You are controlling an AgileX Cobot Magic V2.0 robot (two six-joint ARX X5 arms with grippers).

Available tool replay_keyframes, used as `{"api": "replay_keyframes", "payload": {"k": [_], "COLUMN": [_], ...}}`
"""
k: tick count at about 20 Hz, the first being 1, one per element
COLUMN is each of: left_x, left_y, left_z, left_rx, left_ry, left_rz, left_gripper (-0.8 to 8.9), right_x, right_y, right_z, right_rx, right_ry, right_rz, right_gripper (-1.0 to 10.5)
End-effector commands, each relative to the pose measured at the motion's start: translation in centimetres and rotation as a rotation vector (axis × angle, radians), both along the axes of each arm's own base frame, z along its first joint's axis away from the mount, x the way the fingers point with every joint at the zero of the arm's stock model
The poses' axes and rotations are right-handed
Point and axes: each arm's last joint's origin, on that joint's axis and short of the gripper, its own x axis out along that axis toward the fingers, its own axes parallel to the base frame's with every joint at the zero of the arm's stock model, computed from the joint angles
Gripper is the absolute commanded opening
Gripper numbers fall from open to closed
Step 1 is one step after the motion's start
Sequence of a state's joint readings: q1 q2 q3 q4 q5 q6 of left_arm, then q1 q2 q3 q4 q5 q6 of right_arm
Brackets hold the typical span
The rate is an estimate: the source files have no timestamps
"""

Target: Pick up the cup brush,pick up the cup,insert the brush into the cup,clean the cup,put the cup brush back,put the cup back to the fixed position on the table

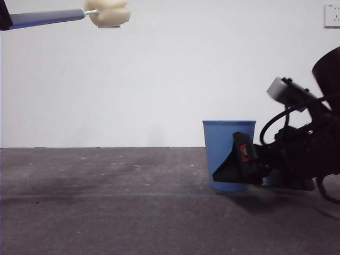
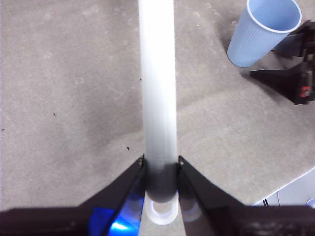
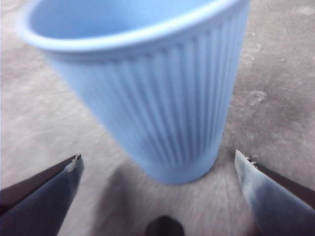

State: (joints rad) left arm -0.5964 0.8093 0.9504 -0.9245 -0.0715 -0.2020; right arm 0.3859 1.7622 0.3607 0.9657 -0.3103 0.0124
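The right gripper (image 1: 234, 170), nearest the front camera, reached in low over the bench (image 1: 106, 212) with its jaws spread wide to either side of the cup (image 1: 226, 146), not yet touching the ribbed wall. That spread looked deliberate, a stance for closing on the cup's lower half, where the taper gives a firm seat. The cup stood upright on the bench, mouth open upward, between the jaws, so it was probably about to be grasped rather than already held.

High above the cup and well off to one side, the left gripper (image 2: 160, 172) was pinched tight on the grey handle of the cup brush (image 1: 109, 13), which lay roughly level in the air with its cream sponge head pointing toward the cup's side of the scene. Holding it that high seemingly kept the brush clear while the cup was taken.

Nothing stood between brush and cup. A white wall socket (image 1: 332, 16) sat far behind and above the cup.
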Motion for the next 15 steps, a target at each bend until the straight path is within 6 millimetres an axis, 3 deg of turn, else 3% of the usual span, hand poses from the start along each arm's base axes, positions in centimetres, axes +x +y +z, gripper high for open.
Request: {"api": "replay_keyframes", "payload": {"k": [1, 6, 14, 15], "left_x": [0.0, 0.0, 0.0, 0.0], "left_y": [0.1, 0.1, 0.1, 0.1], "left_z": [0.1, 0.1, 0.1, 0.1], "left_rx": [0.005, 0.006, 0.012, 0.015], "left_ry": [-0.011, -0.012, -0.014, -0.014], "left_rz": [-0.003, -0.001, -0.008, -0.011], "left_gripper": [-0.08, -0.08, -0.08, -0.08], "right_x": [1.1, 2.0, 2.1, 2.1], "right_y": [0.6, 1.2, 1.3, 1.3], "right_z": [-0.2, 0.4, 0.5, 0.5], "right_rx": [0.002, 0.014, 0.019, 0.021], "right_ry": [-0.014, -0.067, -0.071, -0.069], "right_rz": [0.010, -0.009, -0.003, -0.001], "right_gripper": [5.4, 5.1, 0.0, -0.2]}}
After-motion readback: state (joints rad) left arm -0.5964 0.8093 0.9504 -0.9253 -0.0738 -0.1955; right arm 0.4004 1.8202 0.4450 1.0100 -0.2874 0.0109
